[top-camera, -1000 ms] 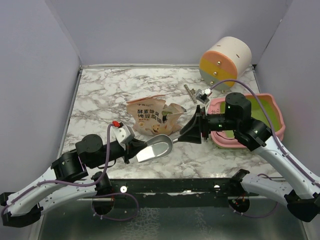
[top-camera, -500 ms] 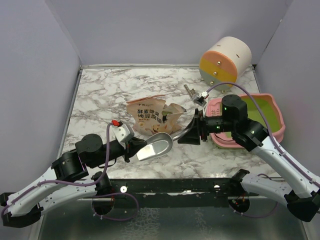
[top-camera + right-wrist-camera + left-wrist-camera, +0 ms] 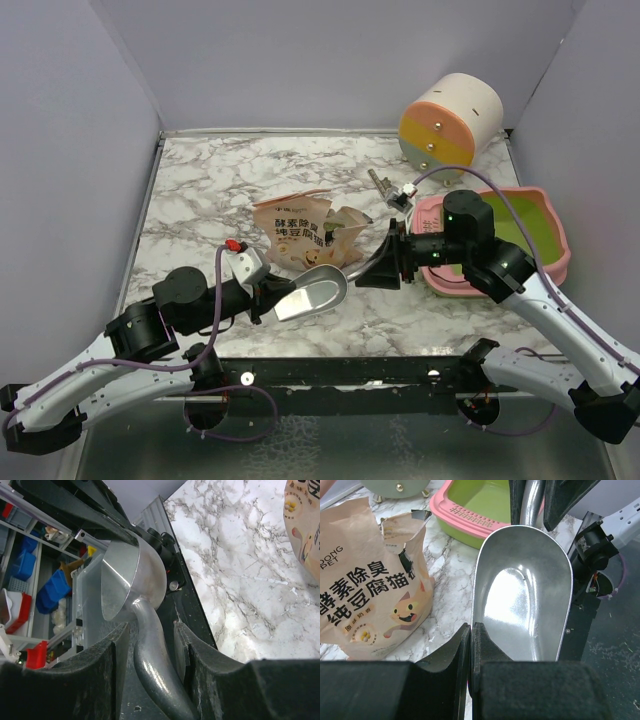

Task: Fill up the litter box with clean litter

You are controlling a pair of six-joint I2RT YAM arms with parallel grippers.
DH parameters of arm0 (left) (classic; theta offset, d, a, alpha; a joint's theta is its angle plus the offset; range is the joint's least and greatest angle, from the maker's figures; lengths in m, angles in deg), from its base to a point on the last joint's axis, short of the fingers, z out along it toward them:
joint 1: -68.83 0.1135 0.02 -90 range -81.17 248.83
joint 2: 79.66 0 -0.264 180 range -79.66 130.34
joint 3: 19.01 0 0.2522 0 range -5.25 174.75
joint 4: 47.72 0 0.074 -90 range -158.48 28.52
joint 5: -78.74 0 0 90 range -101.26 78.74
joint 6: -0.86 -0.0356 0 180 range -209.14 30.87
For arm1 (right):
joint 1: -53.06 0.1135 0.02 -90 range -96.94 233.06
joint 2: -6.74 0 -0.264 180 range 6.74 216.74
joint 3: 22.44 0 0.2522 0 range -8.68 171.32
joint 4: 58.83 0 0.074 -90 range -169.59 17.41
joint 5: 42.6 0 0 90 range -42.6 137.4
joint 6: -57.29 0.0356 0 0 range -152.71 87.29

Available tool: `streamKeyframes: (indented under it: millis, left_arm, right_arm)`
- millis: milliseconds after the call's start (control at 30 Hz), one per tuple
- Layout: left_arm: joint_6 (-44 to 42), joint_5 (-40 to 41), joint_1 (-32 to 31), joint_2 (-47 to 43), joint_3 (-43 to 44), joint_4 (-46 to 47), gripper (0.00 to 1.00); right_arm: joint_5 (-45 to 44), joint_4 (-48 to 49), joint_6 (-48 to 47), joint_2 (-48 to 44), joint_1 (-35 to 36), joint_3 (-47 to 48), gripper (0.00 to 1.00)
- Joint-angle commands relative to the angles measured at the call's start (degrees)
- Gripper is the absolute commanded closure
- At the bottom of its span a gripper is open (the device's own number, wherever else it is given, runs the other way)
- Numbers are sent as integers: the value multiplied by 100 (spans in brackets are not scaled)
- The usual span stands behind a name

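the step in hand looks like a hand-over of the scoop [image 3: 315, 293], before any scooping. in the lower middle of the top view, the left gripper [image 3: 471, 630] has its fingers pinched shut on the rim of the scoop's bowl and holds it above the surface [image 3: 220, 190], bowl up and empty. the right gripper [image 3: 150, 630] reaches in from the right. its fingers stand on either side of the scoop's handle [image 3: 155, 675] with a thin gap showing on each side, so they are open around it and not yet clamped.

the litter box [image 3: 560, 245] sits at the right of the top view, behind the right arm. its lime-green floor is bare where it shows. no clean litter can be seen anywhere; it is presumably inside the paper bag [image 3: 300, 232], which lies in the middle of the frame, just beyond the scoop.

as i judge it, the next move calls for the right fingers to close firmly on the handle. only then should the left fingers let go of the rim, or the scoop may drop. after that the scoop must go to the bag's torn mouth.
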Motion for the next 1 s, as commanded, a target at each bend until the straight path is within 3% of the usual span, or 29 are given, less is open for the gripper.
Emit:
streamKeyframes:
  millis: [0, 133, 333, 600, 800, 933, 967]
  left_arm:
    - [43, 72, 0, 0, 64, 412, 100]
    - [45, 64, -3, 11, 40, 426, 100]
    - [66, 44, -6, -9, 7, 429, 100]
    - [104, 17, -1, -57, -44, 428, 100]
    - [101, 30, -2, -72, -55, 441, 100]
    - [104, 59, -7, -74, -59, 437, 100]
    - [111, 91, -6, -75, -56, 440, 100]
  right_arm:
    - [67, 253, 112, -81, 13, -88, 60]
    - [16, 317, 156, -85, 19, -42, 58]
    - [-163, 379, 227, -63, 19, 71, 49]
    - [-203, 554, 321, -52, 19, 46, 51]
    - [-134, 590, 332, -28, 19, 67, 70]
    - [52, 570, 301, 16, 18, 89, 97]
    - [25, 522, 281, 12, 19, 101, 99]
